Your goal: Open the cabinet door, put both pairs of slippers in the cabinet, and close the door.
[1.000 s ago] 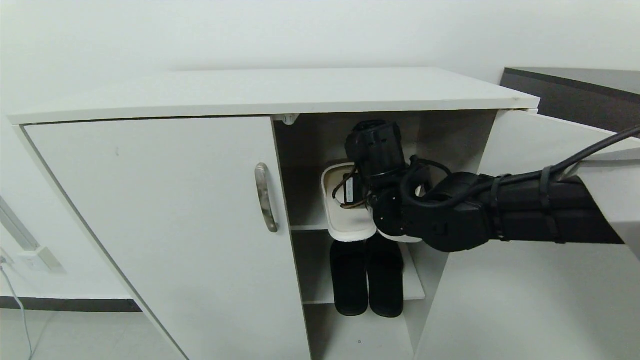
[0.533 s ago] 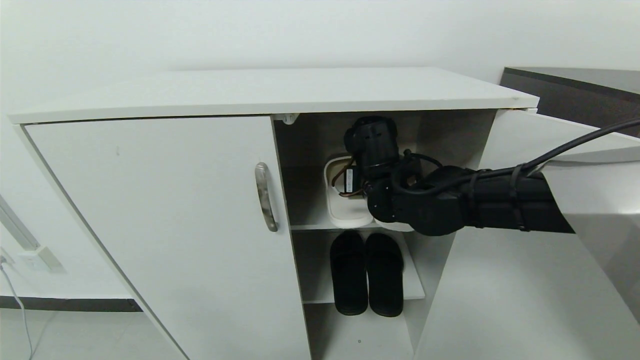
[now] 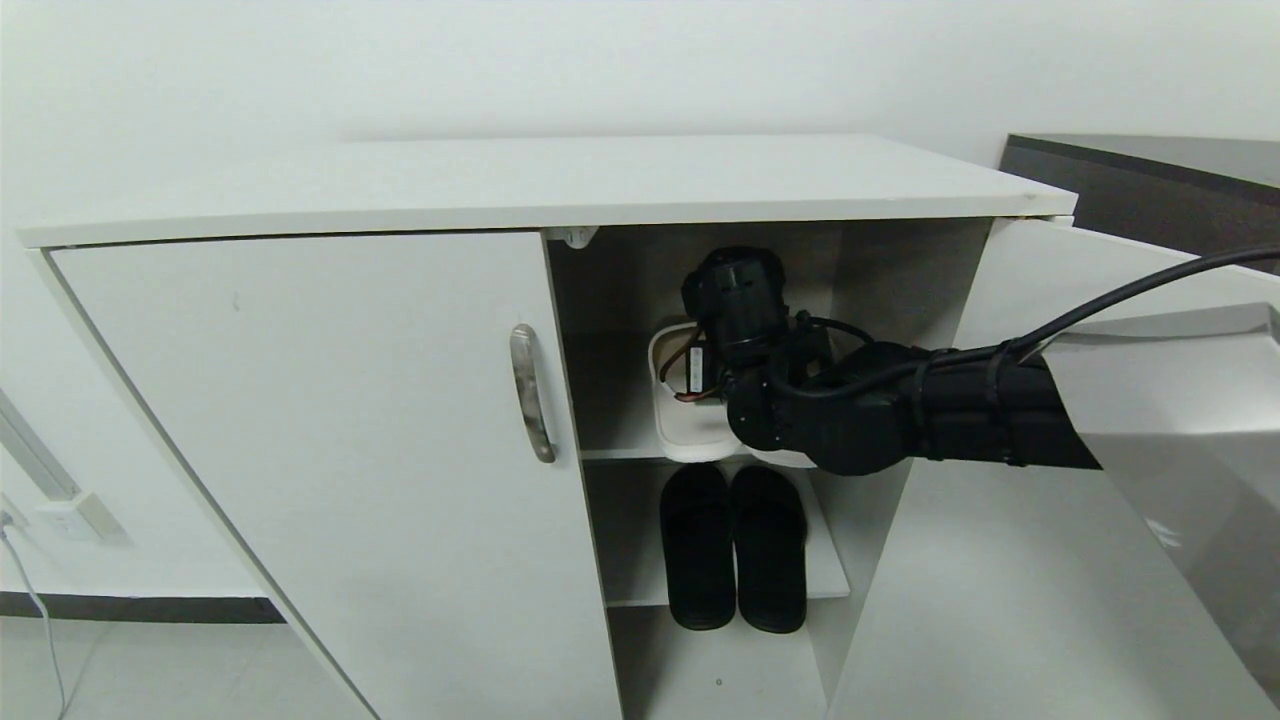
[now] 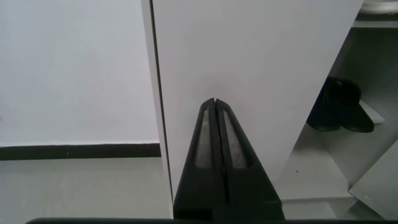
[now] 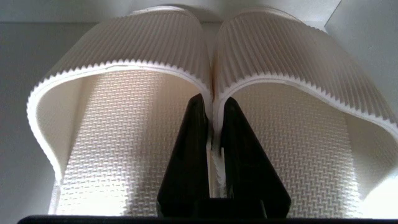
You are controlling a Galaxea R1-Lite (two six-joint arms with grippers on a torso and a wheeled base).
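Slippers, the white pair (image 5: 124, 155), are inside the cabinet (image 3: 520, 185) at its upper shelf, their adjoining inner edges pinched between the fingers of the right gripper (image 5: 214, 121). Black slippers (image 3: 733, 548) lie side by side on the shelf below, with the right door (image 3: 1000, 580) swung open. Left gripper (image 4: 214, 112), fingers pressed together and empty, hangs before the closed left door (image 3: 320, 450).

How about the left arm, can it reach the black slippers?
Probably yes: the black slippers lie in the open half, beside the shut door, and the right pincer is a shelf higher, clamping the white slippers.
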